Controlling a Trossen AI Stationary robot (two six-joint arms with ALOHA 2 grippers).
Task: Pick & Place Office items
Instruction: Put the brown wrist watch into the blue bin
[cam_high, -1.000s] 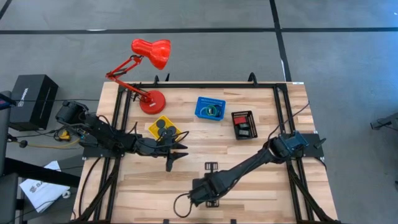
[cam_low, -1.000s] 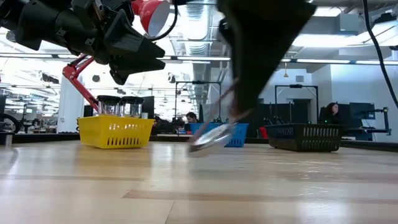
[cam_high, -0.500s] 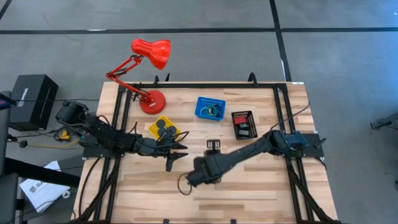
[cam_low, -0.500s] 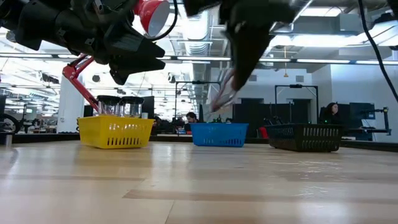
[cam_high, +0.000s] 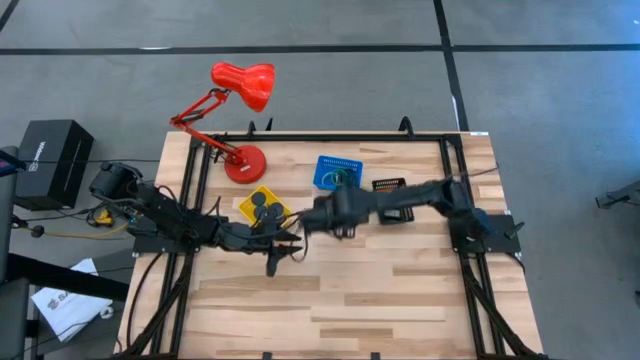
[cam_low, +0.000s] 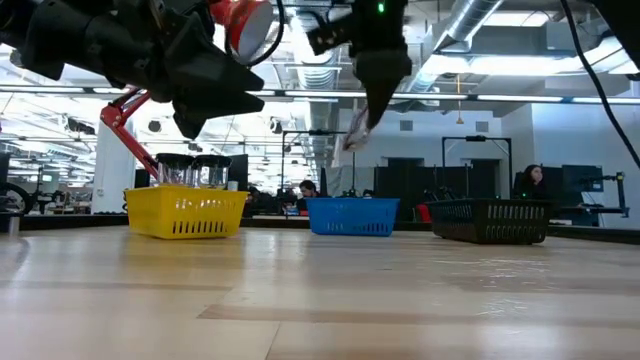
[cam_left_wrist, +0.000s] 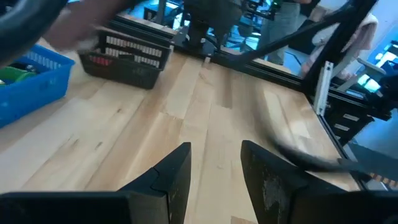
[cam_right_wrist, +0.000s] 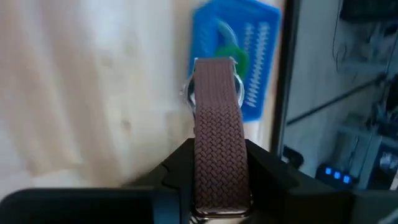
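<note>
Raised, right tool (cam_right_wrist: 217, 163) grips watch (cam_right_wrist: 216, 118) (over table).

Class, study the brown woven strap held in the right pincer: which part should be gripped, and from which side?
Grip the woven strap across its flat width near one end, as the right pincer does, one finger on each edge. It is long, thin and flexible, so the free end with the round metal piece hangs beyond the fingers, over the blue basket.
</note>
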